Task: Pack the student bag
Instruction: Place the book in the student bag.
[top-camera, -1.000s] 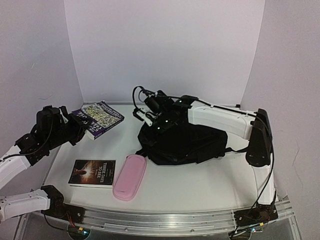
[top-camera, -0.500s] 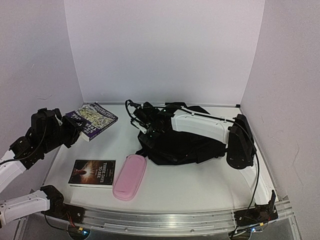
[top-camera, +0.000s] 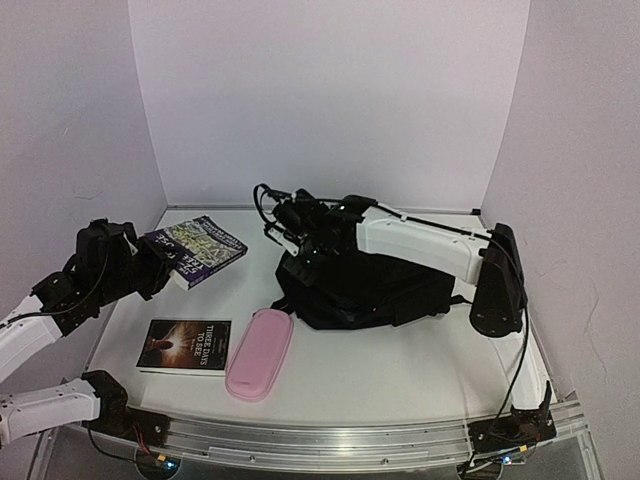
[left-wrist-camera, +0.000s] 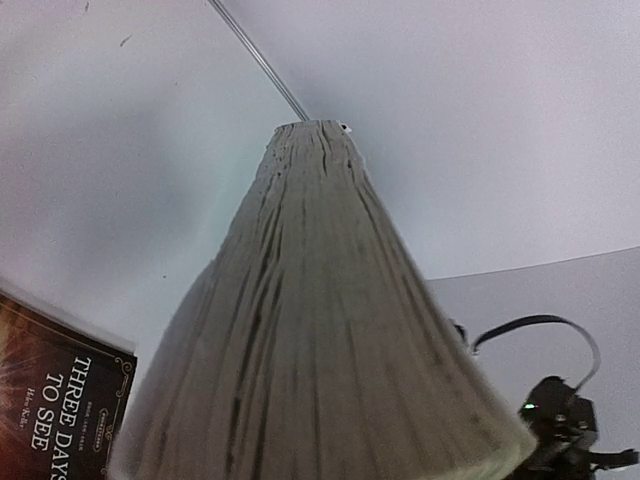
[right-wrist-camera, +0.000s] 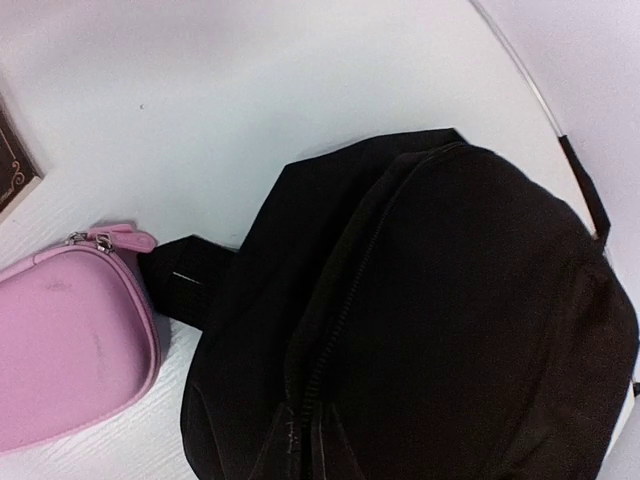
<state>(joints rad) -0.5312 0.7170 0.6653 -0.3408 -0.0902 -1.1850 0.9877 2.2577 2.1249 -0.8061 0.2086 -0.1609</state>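
One book (top-camera: 200, 245) clamped in left gripper (top-camera: 152, 268); right gripper (top-camera: 298, 255) closed above zipped student bag (top-camera: 370, 290)

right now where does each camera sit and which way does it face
Top external: high behind the robot, looking down on the table; left arm, right arm show.
Left wrist: looks along the purple book held in the left hand; no fingers show.
Right wrist: looks down on the student bag and pink pencil case; closed fingertips show.
Shared: top and right wrist both show the bag.
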